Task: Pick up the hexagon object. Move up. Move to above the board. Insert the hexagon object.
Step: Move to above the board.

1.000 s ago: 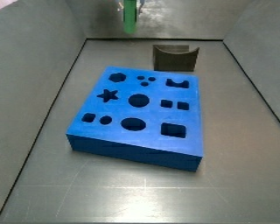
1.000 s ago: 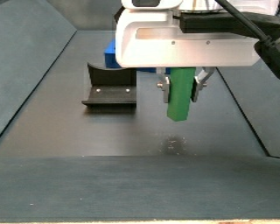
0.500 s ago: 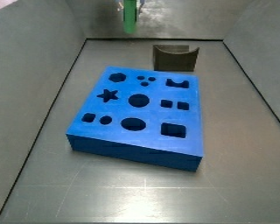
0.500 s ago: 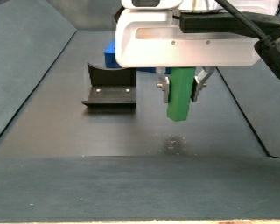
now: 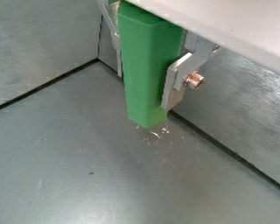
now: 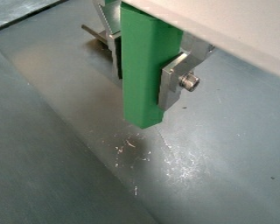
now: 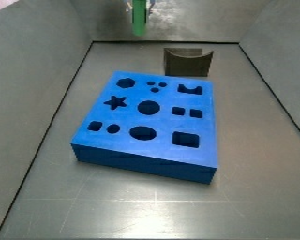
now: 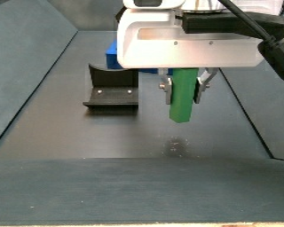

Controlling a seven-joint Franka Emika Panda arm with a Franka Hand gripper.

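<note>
Hanging above the grey tray floor [image 8: 132,142], the gripper [image 8: 183,87] has its two silver fingers pinched on the hexagon object [image 8: 180,96], a bright green peg held upright with its lower end clear of the floor and nothing under it but a patch of pale scratches [image 6: 143,156]. In both wrist views the peg [image 5: 149,70] fills the gap between the plates, and one finger [image 5: 180,77] lies flat against its side with a round bolt head showing; the same finger [image 6: 175,80] shows pressed to the green face [image 6: 149,66], while the opposite plate is mostly hidden behind the peg. The big white gripper housing [image 8: 186,44] sits right over the peg, with black cabling running off to the side. In a side view, the board [image 7: 153,122], a flat blue foam square with dark cut-outs in star, circle, square and oval shapes, lies flat in the middle of the tray, well apart from the peg [image 7: 139,17], which shows only as a small green sliver at the far end near the back wall. A dark curved block [image 7: 187,61] stands just beyond the board's far edge, apart from it. From the opposite side, the fixture [image 8: 111,92], a dark L-shaped bracket on its base plate, stands on the floor beside the gripper, and a corner of the blue board [image 8: 113,55] peeks out behind it.
</note>
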